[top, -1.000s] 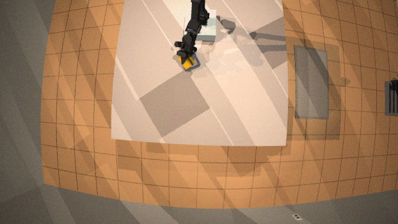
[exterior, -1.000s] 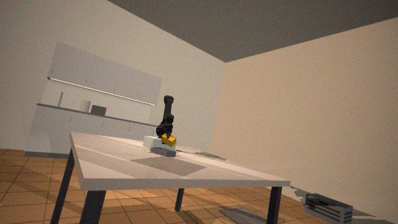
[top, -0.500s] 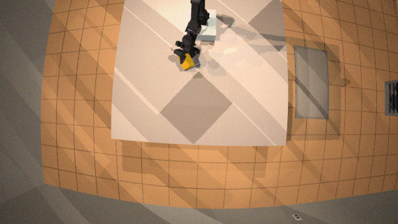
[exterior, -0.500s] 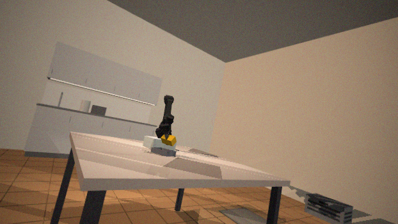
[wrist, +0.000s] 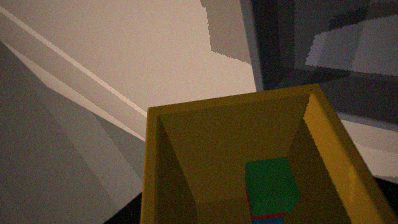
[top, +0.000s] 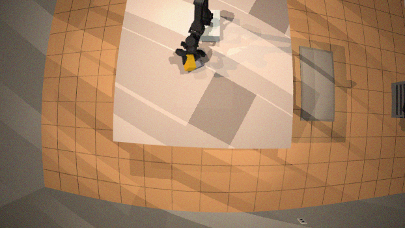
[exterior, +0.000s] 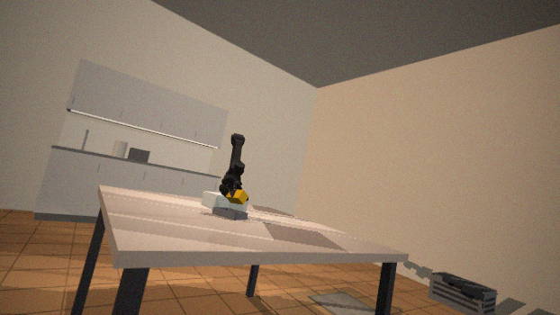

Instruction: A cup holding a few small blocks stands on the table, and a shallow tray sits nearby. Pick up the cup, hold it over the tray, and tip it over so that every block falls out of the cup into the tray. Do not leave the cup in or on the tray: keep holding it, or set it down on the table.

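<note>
Inside the yellow cup (top: 190,62) (exterior: 237,196) (wrist: 235,145), a green block (wrist: 271,185), apparently others beneath.

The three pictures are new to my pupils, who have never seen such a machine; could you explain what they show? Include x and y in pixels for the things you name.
The machine is one black robot arm (top: 199,24) (exterior: 236,157) with a claw. One picture looks down from above, one from across the room, and one from the arm's wrist. The claw grips a yellow cup (top: 189,64) (exterior: 237,196) (wrist: 235,135), above the table (top: 156,107) (exterior: 189,234). Inside it is a green block (wrist: 271,185), with red and blue showing beneath it. A shallow grey tray (exterior: 229,213) (wrist: 367,111) sits on the table below.
</note>
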